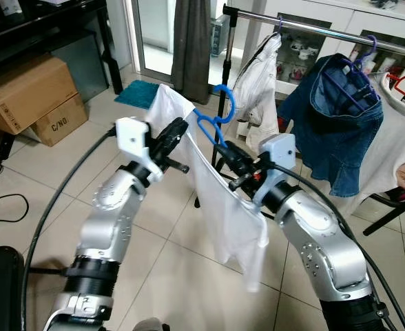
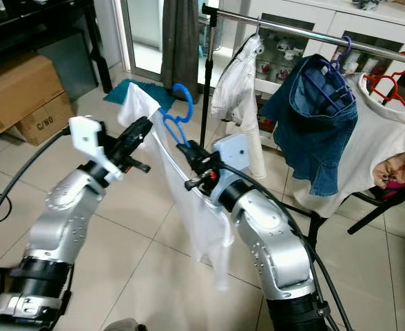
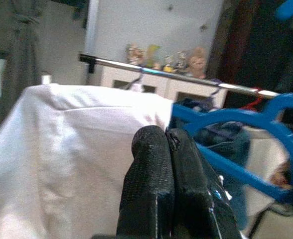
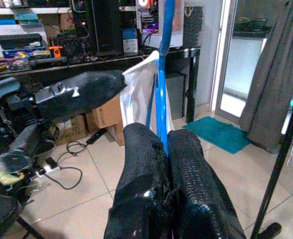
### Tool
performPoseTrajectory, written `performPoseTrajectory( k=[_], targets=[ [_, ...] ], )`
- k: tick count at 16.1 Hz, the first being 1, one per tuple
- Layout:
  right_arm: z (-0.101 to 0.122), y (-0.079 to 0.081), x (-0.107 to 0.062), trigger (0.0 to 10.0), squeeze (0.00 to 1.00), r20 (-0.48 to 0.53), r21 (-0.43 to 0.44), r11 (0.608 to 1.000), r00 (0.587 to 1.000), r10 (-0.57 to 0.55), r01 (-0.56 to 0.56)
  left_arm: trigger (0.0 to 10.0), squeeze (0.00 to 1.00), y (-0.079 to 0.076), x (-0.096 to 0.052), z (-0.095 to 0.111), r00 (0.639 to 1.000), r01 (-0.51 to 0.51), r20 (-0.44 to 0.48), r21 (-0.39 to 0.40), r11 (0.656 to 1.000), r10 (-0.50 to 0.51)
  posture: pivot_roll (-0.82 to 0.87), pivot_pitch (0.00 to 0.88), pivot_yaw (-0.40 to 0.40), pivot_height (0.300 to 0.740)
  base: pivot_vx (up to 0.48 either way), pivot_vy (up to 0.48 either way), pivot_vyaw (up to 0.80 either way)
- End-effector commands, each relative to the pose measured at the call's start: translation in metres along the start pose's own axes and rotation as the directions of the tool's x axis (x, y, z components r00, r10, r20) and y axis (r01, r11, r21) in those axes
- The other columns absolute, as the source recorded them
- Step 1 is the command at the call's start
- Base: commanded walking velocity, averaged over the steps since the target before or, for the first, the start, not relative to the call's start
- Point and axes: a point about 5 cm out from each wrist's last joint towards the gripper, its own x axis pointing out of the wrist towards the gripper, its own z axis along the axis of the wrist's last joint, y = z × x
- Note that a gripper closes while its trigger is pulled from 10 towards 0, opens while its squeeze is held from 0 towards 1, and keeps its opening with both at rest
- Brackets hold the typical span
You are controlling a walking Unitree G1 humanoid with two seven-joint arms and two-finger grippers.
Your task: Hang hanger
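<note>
Gripping the blue hanger (image 1: 213, 121) and its white garment (image 1: 223, 207), both hands clamp tight.

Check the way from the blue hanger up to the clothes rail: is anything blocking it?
Nothing visible blocks it. The blue hanger with the white shirt is held by both grippers, left and right, below the rail. The bare stretch beside the white jacket looks free.

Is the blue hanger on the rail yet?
Not yet. The blue hanger, with the white shirt, is held below the rail.
</note>
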Motion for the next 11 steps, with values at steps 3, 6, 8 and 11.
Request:
performPoseTrajectory(
  k=[3, 6, 8, 11],
  targets=[
    [0.009, -0.003, 0.001, 0.0, 0.0, 0.032, 0.004, 1.0, 0.999, 0.005, -0.005, 0.0, 0.0, -0.01, -0.003, 0.005, 0.99, 0.138, 0.005, -0.07, 0.988, -0.138, -0.04, 0.0, -0.038, 0.74, 0.0, 0.0, 0.0],
    [0.011, -0.007, 0.0, 0.0, 0.0, 0.034, 0.002, 1.0, 0.999, -0.003, 0.003, 0.0, 0.0, -0.012, -0.007, 0.009, 0.98, 0.196, 0.039, -0.133, 0.972, -0.193, -0.04, 0.0, -0.036, 0.74, 0.0, 0.0, 0.0],
    [0.011, -0.012, -0.002, 0.0, 0.0, 0.018, -0.028, 1.0, 1.0, -0.013, 0.014, 0.0, 0.0, -0.002, -0.012, 0.023, 0.984, 0.165, 0.097, -0.143, 0.976, -0.152, -0.04, 0.0, -0.035, 0.74, 0.0, 0.0, 0.0],
    [-0.002, -0.032, -0.015, 0.0, 0.0, -0.101, -0.151, 0.988, 0.995, -0.006, -0.01, 0.0, 0.0, 0.038, -0.032, 0.076, 0.982, 0.056, 0.179, -0.014, 0.998, -0.052, -0.03, 0.0, -0.044, 0.74, 0.0, 0.0, 0.0]
  ],
)
